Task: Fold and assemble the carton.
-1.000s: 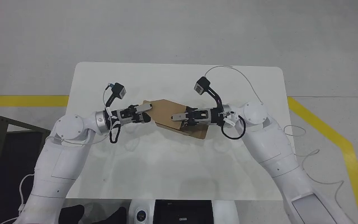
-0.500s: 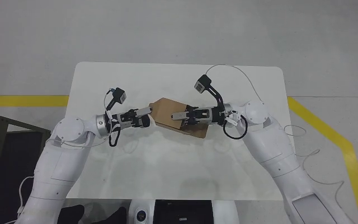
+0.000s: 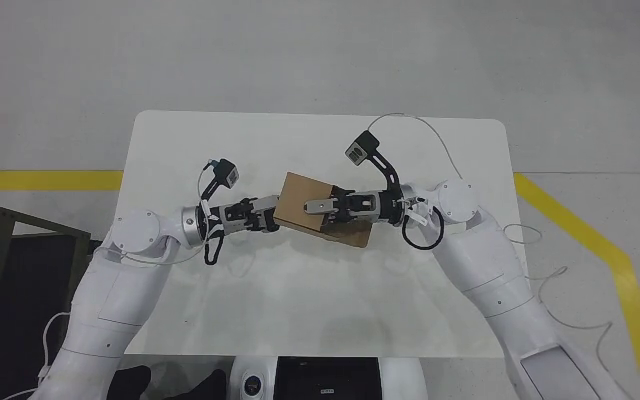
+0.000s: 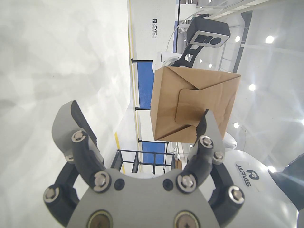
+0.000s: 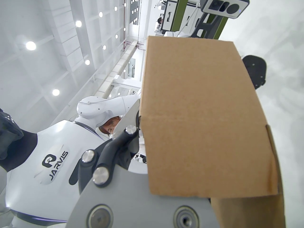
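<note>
1. Carton [image 3: 298, 192]: brown, end flaps folded shut, clamped between fingers of right gripper [image 3: 325, 207], over table [image 3: 300, 300].
2. Left gripper [image 3: 270, 212]: fingers spread apart, one fingertip [image 4: 206, 122] just at carton's closed end.

carton [image 5: 201, 119]: loose flap cut off by the right wrist view's edge.
right gripper [image 3: 318, 206]: one finger hidden behind the carton.
left gripper [image 4: 140, 110]: fingertip perhaps touching the carton; unclear.

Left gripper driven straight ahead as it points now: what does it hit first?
Most likely the carton, on its folded end face; the open left gripper has one fingertip overlapping it, though depth is unclear.
</note>
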`<state>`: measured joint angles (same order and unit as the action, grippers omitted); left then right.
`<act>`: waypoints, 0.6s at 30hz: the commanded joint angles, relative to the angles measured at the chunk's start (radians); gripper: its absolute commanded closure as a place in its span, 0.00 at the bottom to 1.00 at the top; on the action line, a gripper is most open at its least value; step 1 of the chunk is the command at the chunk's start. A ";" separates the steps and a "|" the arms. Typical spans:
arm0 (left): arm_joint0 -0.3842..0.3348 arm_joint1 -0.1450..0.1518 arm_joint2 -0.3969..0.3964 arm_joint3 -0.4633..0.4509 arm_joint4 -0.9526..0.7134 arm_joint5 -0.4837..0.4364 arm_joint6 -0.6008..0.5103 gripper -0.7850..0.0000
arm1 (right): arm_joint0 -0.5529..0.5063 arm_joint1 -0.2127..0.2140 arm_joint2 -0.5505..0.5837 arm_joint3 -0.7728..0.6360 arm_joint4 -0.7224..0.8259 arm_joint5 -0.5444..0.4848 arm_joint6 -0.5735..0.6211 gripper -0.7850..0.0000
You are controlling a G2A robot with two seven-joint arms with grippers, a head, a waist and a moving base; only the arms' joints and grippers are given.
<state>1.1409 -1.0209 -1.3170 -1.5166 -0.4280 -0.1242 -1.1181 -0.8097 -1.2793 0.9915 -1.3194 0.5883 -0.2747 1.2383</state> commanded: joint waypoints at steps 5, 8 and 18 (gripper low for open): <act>-0.005 -0.002 0.011 0.000 -0.023 -0.001 -0.005 0.00 | 0.002 -0.002 -0.003 0.007 0.021 -0.011 0.017 1.00; -0.004 -0.002 0.014 0.003 -0.036 -0.003 -0.012 0.00 | 0.003 -0.004 -0.004 0.011 0.029 -0.016 0.022 1.00; 0.000 -0.002 0.020 -0.004 -0.069 -0.003 -0.032 0.00 | 0.010 -0.008 -0.010 0.018 0.043 -0.022 0.031 1.00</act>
<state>1.1416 -1.0224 -1.2985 -1.5189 -0.4979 -0.1261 -1.1501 -0.8009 -1.2870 0.9817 -1.3016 0.6313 -0.2957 1.2691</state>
